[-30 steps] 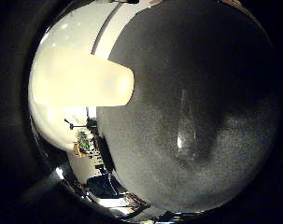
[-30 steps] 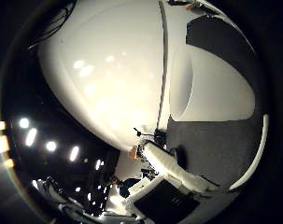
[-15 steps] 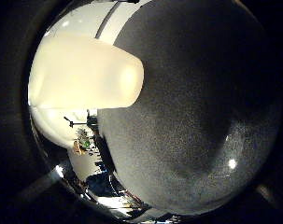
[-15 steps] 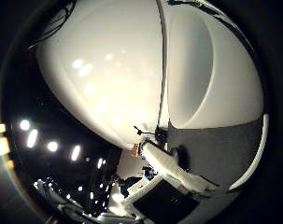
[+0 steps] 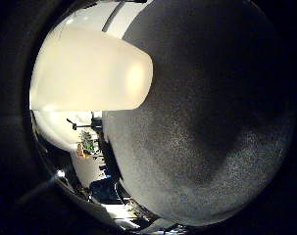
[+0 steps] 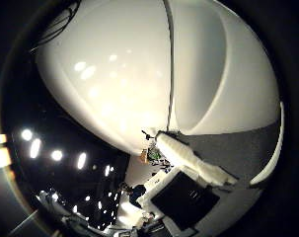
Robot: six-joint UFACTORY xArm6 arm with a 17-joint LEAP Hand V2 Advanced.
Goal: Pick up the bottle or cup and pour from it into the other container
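A pale cream cup (image 5: pixel 89 69) with smooth sides rests on the dark grey table top (image 5: pixel 197 127) in the right little finger side palm view. In the right thumb side palm view a white cup (image 6: pixel 225 69) fills much of the picture, so it is close to the palm. My hand is right by this cup. I cannot tell from these views whether it touches the cup. I see no second container that I can name.
A broad, glossy white surface (image 6: pixel 110 89) with light reflections lies beside the cup in the right thumb side palm view. A white bar over a black box (image 6: pixel 193 163) shows at the table's edge. The room beyond is dark, with ceiling lights (image 6: pixel 36 148).
The cup has grown larger in both views over the last second, so the palm has come closer to it. The cup itself has not visibly moved on the table.
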